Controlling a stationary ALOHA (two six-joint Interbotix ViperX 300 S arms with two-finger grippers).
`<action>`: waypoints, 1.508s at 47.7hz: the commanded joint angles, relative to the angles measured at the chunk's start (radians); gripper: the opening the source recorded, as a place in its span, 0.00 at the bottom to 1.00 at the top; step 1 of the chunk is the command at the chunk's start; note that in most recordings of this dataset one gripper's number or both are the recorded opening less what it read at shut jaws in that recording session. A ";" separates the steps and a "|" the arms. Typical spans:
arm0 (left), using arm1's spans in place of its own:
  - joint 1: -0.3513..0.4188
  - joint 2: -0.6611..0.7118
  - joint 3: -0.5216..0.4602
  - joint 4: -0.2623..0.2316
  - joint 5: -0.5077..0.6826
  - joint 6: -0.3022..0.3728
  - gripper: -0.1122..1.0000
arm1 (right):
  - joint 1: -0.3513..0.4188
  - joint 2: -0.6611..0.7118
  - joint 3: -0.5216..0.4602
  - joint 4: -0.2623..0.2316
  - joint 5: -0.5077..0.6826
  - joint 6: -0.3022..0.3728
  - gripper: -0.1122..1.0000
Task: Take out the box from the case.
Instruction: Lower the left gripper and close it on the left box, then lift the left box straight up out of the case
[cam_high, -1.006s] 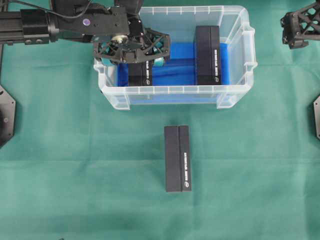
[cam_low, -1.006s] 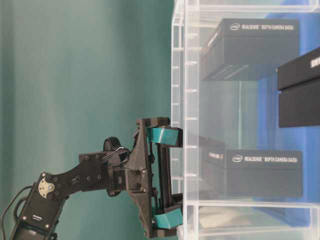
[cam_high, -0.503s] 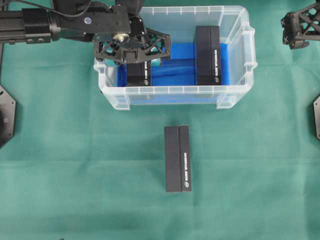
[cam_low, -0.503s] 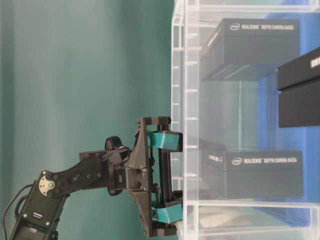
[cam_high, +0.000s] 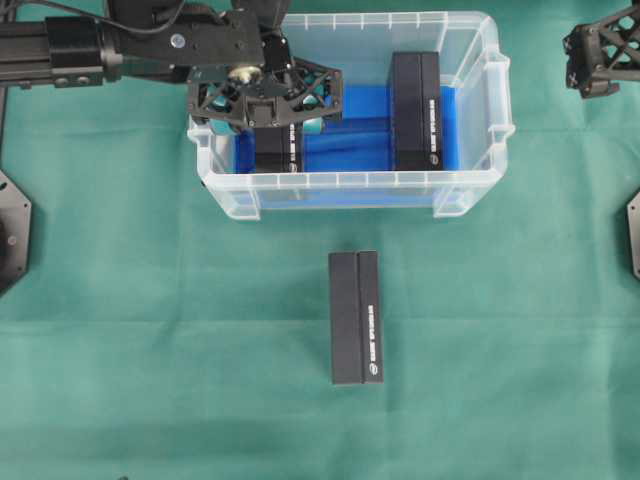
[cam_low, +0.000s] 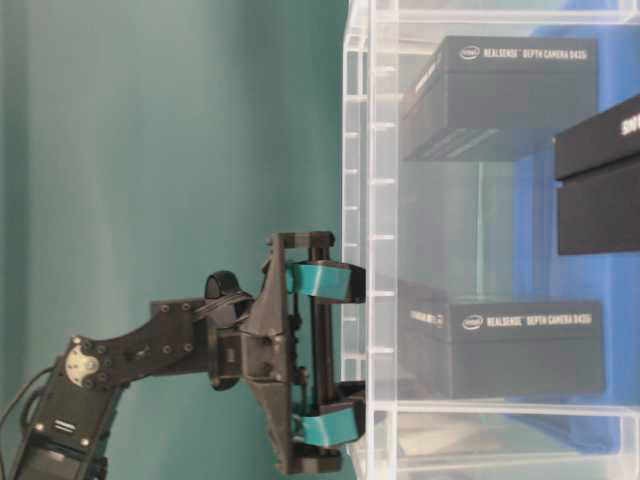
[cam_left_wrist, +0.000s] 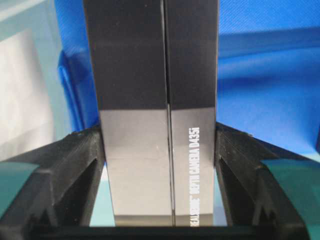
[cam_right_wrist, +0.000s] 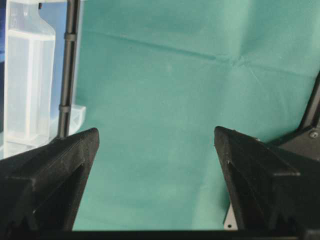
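A wrinkled green cloth is covering the table, and everything is sitting around the large clear plastic case with the blue lining. Nearest, well in front of the case, a flat black rectangular box is lying on the cloth, apparently already taken out. Inside the case, at its left end, the left gripper is reaching down, its jaws pressing both long sides of a second black box, likely to lift it clear. That box's edge is reading "DEPTH CAMERA D435". At the case's right end a third black box is waiting, marked "REALSENSE DEPTH CAMERA D435" in the table-level view. Beyond the case's right corner, the right gripper is hanging spread wide, holding nothing.
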 joint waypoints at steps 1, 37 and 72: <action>-0.008 -0.038 -0.051 0.002 0.031 0.002 0.64 | 0.003 -0.008 -0.009 0.000 -0.008 0.000 0.92; -0.035 -0.086 -0.394 0.002 0.393 0.023 0.64 | 0.003 -0.028 -0.011 0.000 -0.014 -0.002 0.92; -0.058 -0.077 -0.630 0.005 0.629 0.015 0.64 | 0.003 -0.055 -0.003 0.000 -0.011 0.000 0.92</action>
